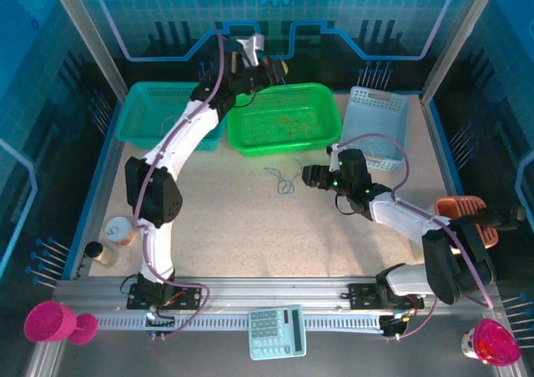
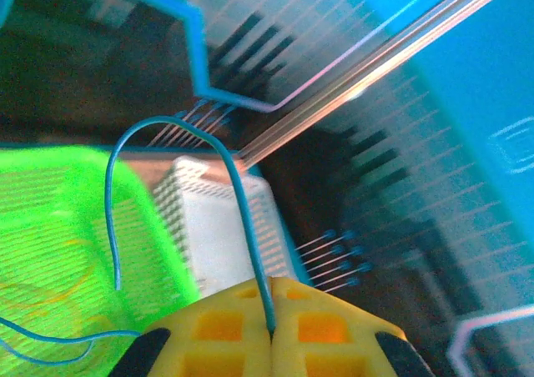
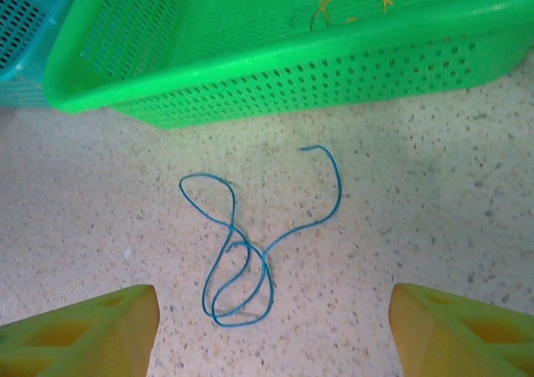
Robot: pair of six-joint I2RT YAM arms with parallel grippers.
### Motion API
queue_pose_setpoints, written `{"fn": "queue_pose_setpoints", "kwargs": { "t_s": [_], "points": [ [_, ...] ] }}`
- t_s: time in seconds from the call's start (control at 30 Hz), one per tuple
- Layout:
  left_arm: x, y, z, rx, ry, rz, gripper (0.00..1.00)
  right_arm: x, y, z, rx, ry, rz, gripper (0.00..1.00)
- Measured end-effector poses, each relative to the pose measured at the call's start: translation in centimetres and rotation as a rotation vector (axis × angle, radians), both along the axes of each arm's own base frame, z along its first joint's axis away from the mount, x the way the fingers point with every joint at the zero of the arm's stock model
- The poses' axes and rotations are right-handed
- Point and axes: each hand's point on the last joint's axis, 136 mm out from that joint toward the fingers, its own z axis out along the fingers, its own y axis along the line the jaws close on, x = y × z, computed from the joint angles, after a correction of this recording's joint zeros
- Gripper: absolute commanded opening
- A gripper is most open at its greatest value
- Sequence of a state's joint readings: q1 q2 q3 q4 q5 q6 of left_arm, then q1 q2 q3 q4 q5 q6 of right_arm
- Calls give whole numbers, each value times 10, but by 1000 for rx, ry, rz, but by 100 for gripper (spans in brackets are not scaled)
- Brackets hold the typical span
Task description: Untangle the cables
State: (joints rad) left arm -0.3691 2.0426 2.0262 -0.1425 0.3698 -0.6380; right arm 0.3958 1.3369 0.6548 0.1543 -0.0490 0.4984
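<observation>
Raised left jaws pinch blue cable (image 2: 248, 227).

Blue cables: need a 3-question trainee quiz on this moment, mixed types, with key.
1. True or false: the left gripper is shut on a blue cable.
2. Relative to the green basket, the loose blue cable lies: A inside it; B on the table beside it; C draped over its rim.
3. Fill in: the right gripper has its jaws ____.
Key: 1 true; 2 B; 3 open.
</observation>
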Motion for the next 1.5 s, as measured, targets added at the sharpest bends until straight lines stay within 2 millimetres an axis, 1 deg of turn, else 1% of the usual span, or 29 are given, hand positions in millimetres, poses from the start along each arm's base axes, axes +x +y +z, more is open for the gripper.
{"fn": "queue_pose_setpoints", "kwargs": {
  "t_s": [0.07,0.13,0.17,0.2,0.23,0.27,0.37,0.43,0.47,0.53,0.63,0.73,0.8,0.87,1.0,1.1,1.17,1.3,1.43,1.5],
  "points": [
    [6,0,-26,53,34,7,32,-4,-1,-5,-8,33,0,74],
    [10,2,-49,111,58,8,59,-7,-1,-7,-10,64,0,74],
    [10,3,-57,129,68,10,69,-7,-1,-6,-8,73,-2,74],
    [9,4,-65,152,79,9,82,-6,0,-3,-5,81,-5,74],
    [8,6,-73,176,89,11,92,-3,1,0,-1,85,-8,74],
    [8,7,-78,193,91,12,99,-1,2,3,4,87,-11,74],
    [6,12,-89,242,97,14,99,7,7,11,23,100,-20,74],
    [2,15,-90,265,100,11,99,12,9,12,31,115,-25,73],
    [-1,16,-87,275,93,11,99,14,11,12,37,126,-28,73],
    [-9,20,-76,277,82,12,99,17,14,10,43,154,-34,71],
    [-26,26,-50,264,51,17,99,23,19,6,53,190,-46,67],
    [-50,36,-25,235,20,29,99,26,23,-2,56,229,-58,64],
    [-66,42,-15,214,10,36,99,26,27,-10,53,264,-63,63],
    [-80,48,-10,192,8,45,99,26,31,-20,46,297,-66,62],
    [-102,56,-17,164,27,58,99,24,36,-45,25,370,-80,58],
    [-114,62,-28,147,57,71,99,23,38,-62,15,417,-93,53],
    [-121,64,-31,136,65,76,99,23,39,-71,8,441,-100,49],
    [-132,69,-33,109,72,85,99,27,43,-79,3,459,-105,44],
    [-138,70,-32,89,68,89,99,35,50,-80,-3,452,-103,43],
    [-140,70,-35,81,72,91,99,39,54,-81,-5,448,-101,43]
  ]
}}
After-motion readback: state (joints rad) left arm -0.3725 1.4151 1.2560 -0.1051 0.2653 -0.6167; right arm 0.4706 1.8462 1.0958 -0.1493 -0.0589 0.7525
